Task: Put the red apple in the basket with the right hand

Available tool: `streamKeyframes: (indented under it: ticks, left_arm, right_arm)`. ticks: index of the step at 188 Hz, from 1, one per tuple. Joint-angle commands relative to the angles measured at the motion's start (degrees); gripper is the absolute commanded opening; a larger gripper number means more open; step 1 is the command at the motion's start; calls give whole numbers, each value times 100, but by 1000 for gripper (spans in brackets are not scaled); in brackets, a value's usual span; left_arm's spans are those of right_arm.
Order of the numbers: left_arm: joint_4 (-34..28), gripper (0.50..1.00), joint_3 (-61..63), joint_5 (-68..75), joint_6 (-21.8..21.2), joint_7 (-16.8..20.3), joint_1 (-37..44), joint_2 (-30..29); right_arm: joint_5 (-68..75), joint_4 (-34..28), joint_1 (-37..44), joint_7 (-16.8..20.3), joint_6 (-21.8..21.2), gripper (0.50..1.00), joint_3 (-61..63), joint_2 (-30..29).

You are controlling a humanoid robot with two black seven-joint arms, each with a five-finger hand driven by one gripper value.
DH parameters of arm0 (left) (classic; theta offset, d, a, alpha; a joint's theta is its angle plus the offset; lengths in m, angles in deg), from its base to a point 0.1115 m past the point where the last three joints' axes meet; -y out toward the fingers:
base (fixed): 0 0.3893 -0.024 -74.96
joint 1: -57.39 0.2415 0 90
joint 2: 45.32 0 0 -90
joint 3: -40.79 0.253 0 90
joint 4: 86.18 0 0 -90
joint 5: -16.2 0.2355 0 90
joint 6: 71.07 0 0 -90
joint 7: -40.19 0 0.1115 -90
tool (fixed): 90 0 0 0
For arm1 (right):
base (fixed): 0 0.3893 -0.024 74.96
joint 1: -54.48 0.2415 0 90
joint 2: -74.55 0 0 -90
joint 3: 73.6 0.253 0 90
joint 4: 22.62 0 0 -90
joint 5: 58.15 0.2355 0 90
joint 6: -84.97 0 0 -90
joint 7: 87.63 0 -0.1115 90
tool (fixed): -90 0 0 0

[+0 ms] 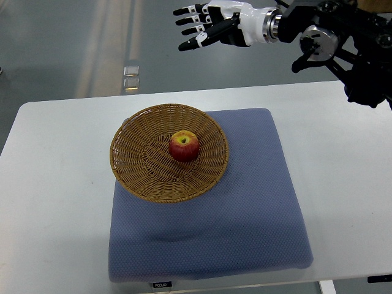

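The apple (184, 146) sits in the middle of the basket (131, 153). The right robot hand (205, 26) hangs beyond the table (55, 184), fingers spread, empty; it should pull away high, clear of the rim.

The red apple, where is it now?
In the top view, the red apple sits inside the wicker basket, near its centre, on the blue cushion.

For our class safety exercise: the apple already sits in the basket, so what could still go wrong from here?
1. The round red apple rests loose in the shallow woven wicker basket; a bump could roll it out.
2. The basket overhangs the soft blue cushion's left edge, so it might tip.
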Motion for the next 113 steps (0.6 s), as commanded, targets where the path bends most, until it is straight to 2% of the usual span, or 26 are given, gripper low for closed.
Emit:
streamKeyframes:
  ticks: [1,32,48,49,67,90,113]
  left_arm:
    - [-6,1000,0,0,0,-1,-1,0]
    - [2,1000,0,0,0,-1,-1,0]
    - [2,1000,0,0,0,-1,-1,0]
    - [2,1000,0,0,0,-1,-1,0]
    - [-6,1000,0,0,0,-1,-1,0]
    - [2,1000,0,0,0,-1,-1,0]
    - [2,1000,0,0,0,-1,-1,0]
  right_arm:
    - [159,177,-830,-75,161,924,1167,-35]
    - [159,458,-1894,-418,170,926,2741,-483]
    - [159,520,-2088,-515,161,926,2926,-589]
    - [159,615,-2366,-689,161,926,3066,-729]
    - [159,775,-2668,-1060,161,926,3146,-923]
    - [186,1038,-2870,-1763,161,926,3164,-1134]
    - [423,1056,-2958,-1939,152,926,3164,-1196]
